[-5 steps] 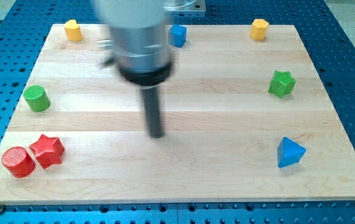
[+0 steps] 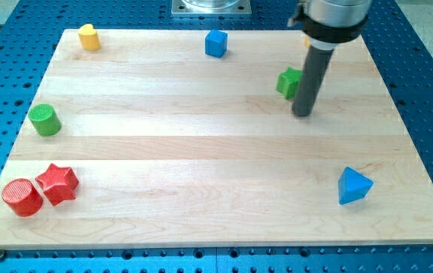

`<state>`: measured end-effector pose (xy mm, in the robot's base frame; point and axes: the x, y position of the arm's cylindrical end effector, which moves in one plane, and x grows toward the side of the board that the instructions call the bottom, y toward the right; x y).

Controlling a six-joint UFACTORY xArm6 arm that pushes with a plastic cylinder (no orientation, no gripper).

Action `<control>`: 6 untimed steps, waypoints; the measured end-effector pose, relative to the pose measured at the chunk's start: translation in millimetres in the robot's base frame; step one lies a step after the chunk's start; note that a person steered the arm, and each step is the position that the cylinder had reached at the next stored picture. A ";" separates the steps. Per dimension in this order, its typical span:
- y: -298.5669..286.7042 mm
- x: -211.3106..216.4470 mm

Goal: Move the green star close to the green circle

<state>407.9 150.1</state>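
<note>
1. Here, my tip [image 2: 302, 114] rests on the wooden board [image 2: 201, 152] in its upper right part, at the end of the straight dark rod; the arm carries no pincer, so there is nothing to call wide, narrow or holding.
2. The green star [image 2: 287, 82] sits just to the view's left of the rod, a little above the tip, and the rod covers its right edge, so I cannot tell whether they touch.
3. The green circle [image 2: 45, 120] stands near the board's left edge, well apart from the green star, with most of the board's width between them.
4. A blue cube [image 2: 215, 43] lies near the view's top edge, to the upper left of the star.
5. A yellow block [image 2: 89, 36] sits at the top left corner; its exact shape is hard to make out.
6. A red circle [image 2: 22, 197] and a red star [image 2: 57, 183] sit at the bottom left, just beside each other and seemingly touching.
7. A blue triangle [image 2: 352, 186] lies at the lower right, well below the tip.
8. The board rests on a blue perforated table [image 2: 428, 114].
</note>
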 end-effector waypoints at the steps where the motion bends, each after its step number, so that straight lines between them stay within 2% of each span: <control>1: 102.5 -12.6; 2: 40.4 -49.1; 3: -91.0 -39.4; 4: 26.9 -47.7; 5: -31.0 -102.6; 6: -159.7 -108.0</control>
<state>299.8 -9.6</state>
